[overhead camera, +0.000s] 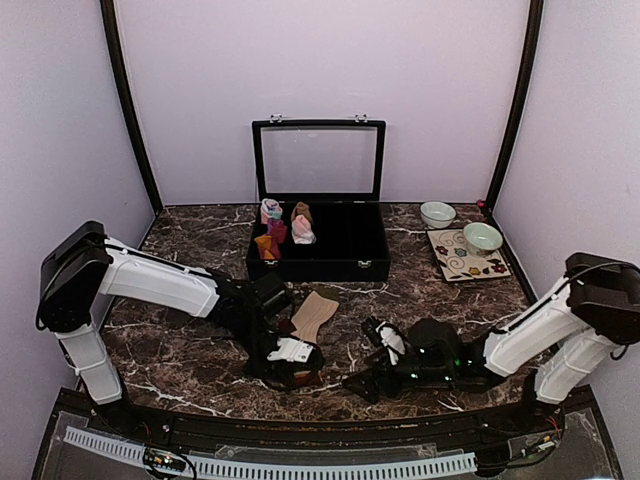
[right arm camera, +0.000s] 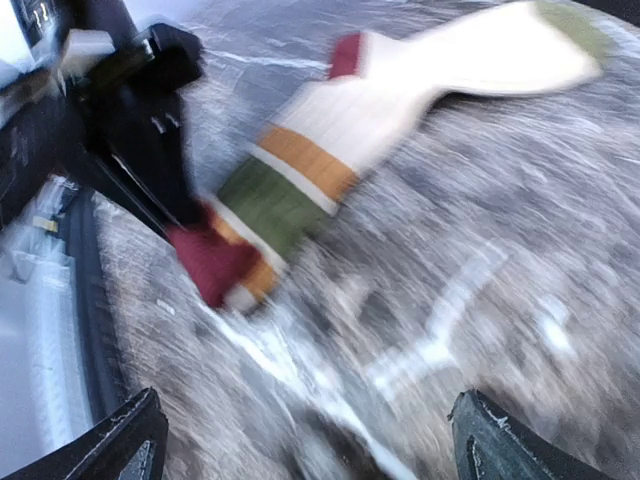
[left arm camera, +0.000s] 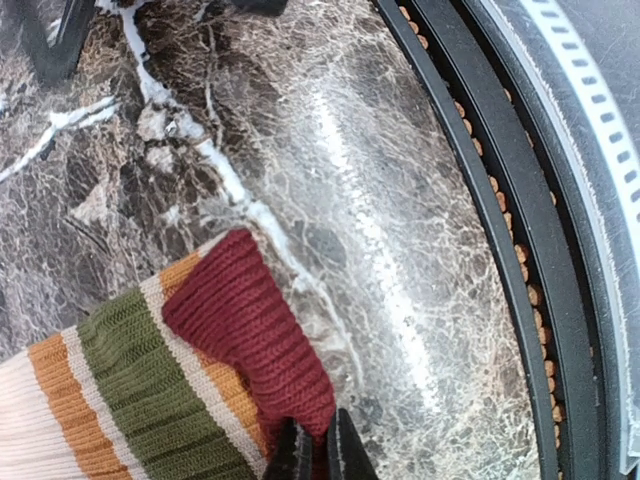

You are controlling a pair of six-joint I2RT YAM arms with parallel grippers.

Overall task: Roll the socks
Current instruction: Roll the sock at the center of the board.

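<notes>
The striped sock [left arm camera: 150, 380] lies on the marble, with its dark red cuff [left arm camera: 255, 330] towards the near edge. Its tan foot [overhead camera: 313, 315] points to the back of the table. My left gripper [left arm camera: 320, 455] is shut on the edge of the red cuff. From above, that gripper [overhead camera: 292, 370] is low over the table in front of the case. My right gripper [right arm camera: 305, 420] stands open just right of the sock, with nothing between its fingers. The sock [right arm camera: 300, 190] and the left gripper [right arm camera: 150, 130] show blurred ahead of it. From above, the right gripper [overhead camera: 362, 384] is close beside the left one.
An open black case [overhead camera: 320, 255] with a raised lid stands at the back centre, holding several small rolled bundles [overhead camera: 280, 228]. Two pale bowls [overhead camera: 437, 214] and a patterned mat [overhead camera: 465, 255] are at the back right. The table's black front rim [left arm camera: 500, 250] runs close by.
</notes>
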